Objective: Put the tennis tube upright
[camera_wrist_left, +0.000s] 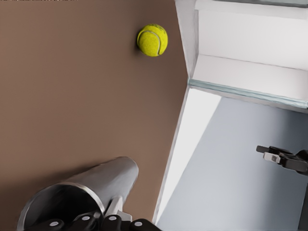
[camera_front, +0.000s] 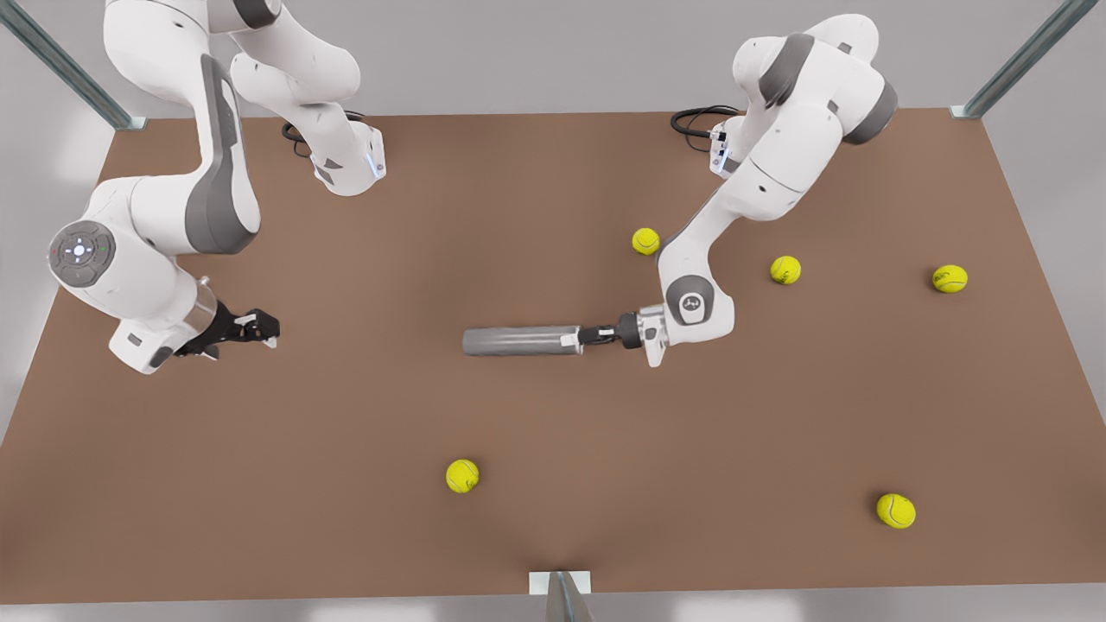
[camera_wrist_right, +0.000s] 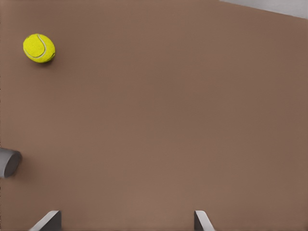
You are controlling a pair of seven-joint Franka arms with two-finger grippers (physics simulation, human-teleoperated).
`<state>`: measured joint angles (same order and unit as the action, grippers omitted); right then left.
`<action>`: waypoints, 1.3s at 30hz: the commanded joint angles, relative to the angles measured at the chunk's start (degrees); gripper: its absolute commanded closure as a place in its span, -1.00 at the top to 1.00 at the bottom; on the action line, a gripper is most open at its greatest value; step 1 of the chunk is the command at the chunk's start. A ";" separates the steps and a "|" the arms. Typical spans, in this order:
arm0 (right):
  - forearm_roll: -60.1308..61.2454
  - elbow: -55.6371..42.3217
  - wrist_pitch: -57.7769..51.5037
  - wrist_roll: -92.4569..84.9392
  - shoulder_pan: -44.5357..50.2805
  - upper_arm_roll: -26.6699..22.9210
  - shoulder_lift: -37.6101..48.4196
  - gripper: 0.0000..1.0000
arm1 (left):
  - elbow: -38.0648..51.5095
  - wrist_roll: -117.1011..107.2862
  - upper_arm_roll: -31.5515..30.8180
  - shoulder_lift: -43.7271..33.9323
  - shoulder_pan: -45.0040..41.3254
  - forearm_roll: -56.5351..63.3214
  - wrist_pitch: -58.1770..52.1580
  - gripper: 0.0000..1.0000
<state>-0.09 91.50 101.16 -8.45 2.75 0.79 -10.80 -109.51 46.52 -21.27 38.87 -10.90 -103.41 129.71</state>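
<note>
The left gripper (camera_front: 581, 338) is at the rimmed end of the tube (camera_front: 518, 340), which lies on its side mid-table (camera_front: 553, 216). In the left wrist view the silvery rim sits right against the gripper (camera_wrist_left: 110, 219), with one finger (camera_wrist_left: 113, 208) on the outer wall beside the open mouth — it looks closed on the rim wall, one finger likely inside, though the inner one is hidden. Gripping the open end makes sense as a handle for tipping: lifting and swinging that end up would, I judge, pivot the tube onto its closed far end.

The right gripper (camera_front: 251, 326) waits well off beyond the tube's far end, fingers (camera_wrist_right: 48, 221) spread wide and holding nothing. In its wrist view the tube's closed end (camera_wrist_right: 8, 162) sits off to one side.

Five balls lie scattered. The nearest, a ball (camera_front: 645, 240), sits behind the left gripper, close to its forearm; another ball (camera_front: 462, 475) lies well to the side of the tube, toward the table's near edge, and it appears ahead of the gripper in the left wrist view (camera_wrist_left: 152, 40). None touches the tube, and none seems to block the swing upward — the spot where the far end would stand is bare.
</note>
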 commanded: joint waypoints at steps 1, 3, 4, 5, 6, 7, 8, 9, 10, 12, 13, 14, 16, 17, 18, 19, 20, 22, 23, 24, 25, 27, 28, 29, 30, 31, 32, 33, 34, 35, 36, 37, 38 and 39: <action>0.00 -0.18 0.00 0.10 -0.03 0.00 -0.01 1.00 | -0.09 -0.20 0.00 -0.20 0.00 -1.18 -0.07 -0.57; -0.09 -3.34 -2.11 0.10 -0.03 0.00 -2.03 1.00 | -0.09 -0.82 0.00 -0.46 0.00 -1.18 -0.07 -0.57; -0.09 -5.45 -4.13 0.19 0.06 0.00 -3.44 1.00 | -0.09 -0.82 0.00 -0.55 0.18 -1.18 -0.16 -0.57; 0.00 -5.54 -4.22 0.01 -0.20 0.00 -3.62 1.00 | -0.09 -0.82 0.00 -0.55 0.88 -0.91 -0.16 -0.57; -0.26 -5.89 -4.13 0.10 -0.03 0.00 -3.62 1.00 | -0.09 -1.96 0.00 -1.07 0.97 -0.74 -0.16 -0.57; -0.26 -6.59 -4.40 -0.16 -0.56 -0.09 -4.32 1.00 | 0.00 -2.05 0.00 -1.25 1.41 -0.56 -0.25 -0.57; -0.35 -6.59 -5.10 0.28 -0.03 -0.09 -4.23 1.00 | 0.00 -3.01 0.00 -1.43 1.50 -0.30 -0.95 -0.57; -0.26 -6.59 -5.19 0.63 -0.03 -0.09 -4.23 1.00 | 0.17 -5.29 0.00 -1.60 2.02 2.33 -0.95 -0.57; -0.26 -6.42 -5.01 1.16 -0.29 -0.09 -4.41 1.00 | 0.17 -8.81 0.00 -2.92 2.73 5.33 -1.04 -0.57; -0.35 -6.42 -5.01 1.16 -0.47 -0.09 -4.41 1.00 | 0.17 -8.81 0.00 -2.92 2.82 5.33 -1.04 -0.57; -0.26 -6.50 -5.10 1.16 -0.47 -0.09 -4.41 1.00 | 0.09 -8.90 0.00 -3.01 2.99 5.33 -1.04 -0.57; -0.35 -6.59 -5.19 1.07 -0.47 -0.09 -4.32 1.00 | 0.09 -9.60 0.00 -3.27 2.99 5.68 -1.04 -0.57; -0.26 -6.59 -5.10 1.33 -0.38 -0.09 -4.41 1.00 | 0.00 -13.82 0.00 -4.68 2.99 8.58 -0.86 -0.57; -0.26 -6.59 -4.92 1.07 -0.47 -0.09 -4.32 1.00 | 0.00 -14.09 0.00 -4.77 3.08 8.84 -0.78 -0.57; -0.26 -6.59 -4.84 1.33 -0.29 -0.09 -4.41 1.00 | -0.09 -14.88 0.09 -5.47 2.99 8.93 -0.60 -0.57; -0.35 -6.51 -4.75 1.33 -0.20 -0.09 -4.41 1.00 | -0.09 -15.14 0.09 -5.47 2.99 9.02 -0.51 -0.57; -0.35 -6.51 -4.57 1.33 -0.21 -0.09 -4.41 1.00 | -0.09 -15.84 0.18 -5.56 2.90 9.11 -0.34 -0.57; -0.35 -6.42 -4.57 1.33 -0.20 -0.09 -4.41 1.00 | -0.09 -21.03 0.18 -6.79 3.34 14.11 -0.34 -0.57; -0.35 -6.42 -4.66 1.33 -0.20 -0.09 -4.50 1.00 | -0.09 -21.38 0.18 -6.88 3.61 14.91 -0.34 -0.57; -0.35 -6.42 -4.57 1.33 -0.12 -0.09 -4.50 1.00 | -0.09 -22.87 0.26 -7.49 3.69 16.49 -0.34 -0.57; -0.35 -6.42 -4.57 1.33 -0.12 -0.09 -4.50 1.00 | -0.09 -25.07 0.26 -8.02 4.22 18.68 -0.34 -0.57; -0.35 -6.33 -4.48 1.42 -0.12 -0.09 -4.50 1.00 | -0.44 -25.95 0.35 -8.72 4.75 19.39 -0.34 -0.57; -0.35 -6.42 -4.66 1.33 -0.12 -0.09 -4.50 1.00 | -0.44 -26.74 0.44 -8.90 4.84 20.18 -0.34 -0.57; -0.35 -6.42 -4.57 1.33 -0.12 -0.09 -4.50 1.00 | -0.44 -28.59 0.35 -9.60 5.10 22.11 -0.34 -0.57; -0.35 -6.42 -4.57 1.42 -0.12 -0.09 -4.50 1.00 | -0.44 -30.52 0.35 -9.78 5.54 24.48 -0.34 -0.57; -0.35 -6.33 -4.40 1.42 -0.12 -0.09 -4.50 1.00 | -0.53 -31.05 0.44 -10.57 5.72 25.28 -0.34 -0.57; -0.35 -6.24 -4.40 1.42 -0.20 -0.09 -4.50 1.00 | -0.88 -31.75 0.53 -11.45 5.71 26.68 -0.25 -0.57; -0.35 -6.15 -4.31 1.42 -0.12 -0.09 -4.50 1.00 | -0.97 -32.72 0.53 -11.80 5.72 27.65 -0.16 -0.57; -0.35 -6.15 -4.31 1.33 -0.20 -0.09 -4.50 1.00 | -0.97 -33.34 0.62 -11.97 5.80 29.41 -0.16 -0.57; -0.35 -6.15 -4.31 1.33 -0.20 -0.09 -4.58 1.00 | -0.97 -34.48 0.62 -12.50 6.24 30.81 -0.16 -0.57; -0.35 -6.15 -4.31 1.33 -0.20 -0.09 -4.58 1.00 | -0.97 -36.15 0.62 -13.03 6.24 33.01 -0.16 -0.57; -0.35 -6.15 -4.31 1.33 -0.20 -0.09 -4.58 1.00 | -0.97 -37.11 0.62 -13.29 6.33 34.07 -0.16 -0.57; -0.35 -6.15 -4.31 1.33 -0.12 -0.09 -4.50 1.00 | -0.97 -38.17 0.62 -14.08 6.51 34.59 -0.16 -0.57; -0.44 -6.24 -4.31 1.33 -0.12 -0.09 -4.58 1.00 | -0.97 -39.40 0.62 -14.35 6.59 35.30 -0.25 -0.57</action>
<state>-0.53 85.26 96.94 -7.12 2.65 0.70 -15.38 -110.48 6.49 -20.65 24.13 -4.30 -69.30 129.49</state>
